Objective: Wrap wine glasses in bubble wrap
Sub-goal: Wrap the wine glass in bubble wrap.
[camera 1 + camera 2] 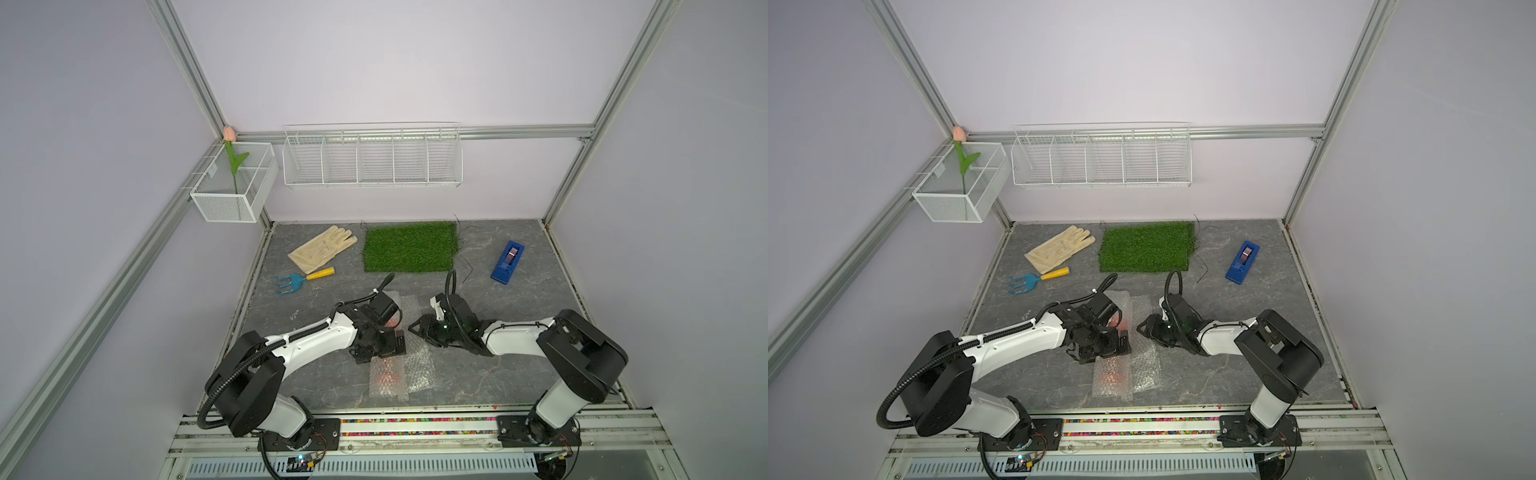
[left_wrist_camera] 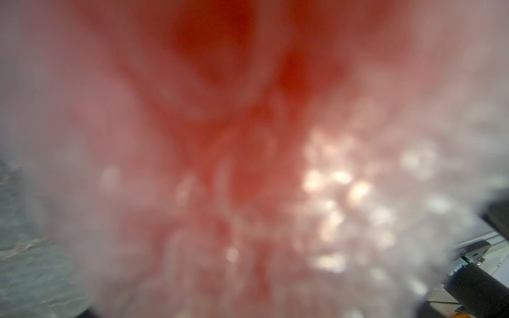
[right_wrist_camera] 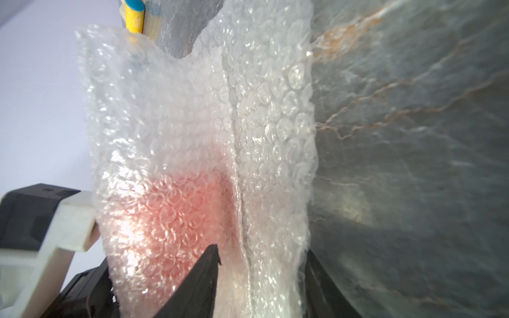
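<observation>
The orange-red wine glass (image 1: 387,371) (image 1: 1111,372) lies on its side mid-table, rolled inside the clear bubble wrap (image 1: 419,365) (image 1: 1144,365). Its colour glows through the film. My left gripper (image 1: 380,347) (image 1: 1104,345) sits low over the bundle's middle, jaws wide across it. The left wrist view is a close blur of red glass (image 2: 234,68) behind bubbles (image 2: 358,192), and its fingers are hidden. My right gripper (image 1: 415,328) (image 3: 263,249) reaches in from the right. A fold of bubble wrap (image 3: 270,110) fills the gap between its fingers, beside the glass (image 3: 170,214).
At the back of the table lie a green grass mat (image 1: 410,246), a cream glove (image 1: 322,248), a blue hand rake with a yellow handle (image 1: 301,279) and a blue tape dispenser (image 1: 508,262). A wire rack (image 1: 372,160) and a mesh box (image 1: 232,195) hang on the walls.
</observation>
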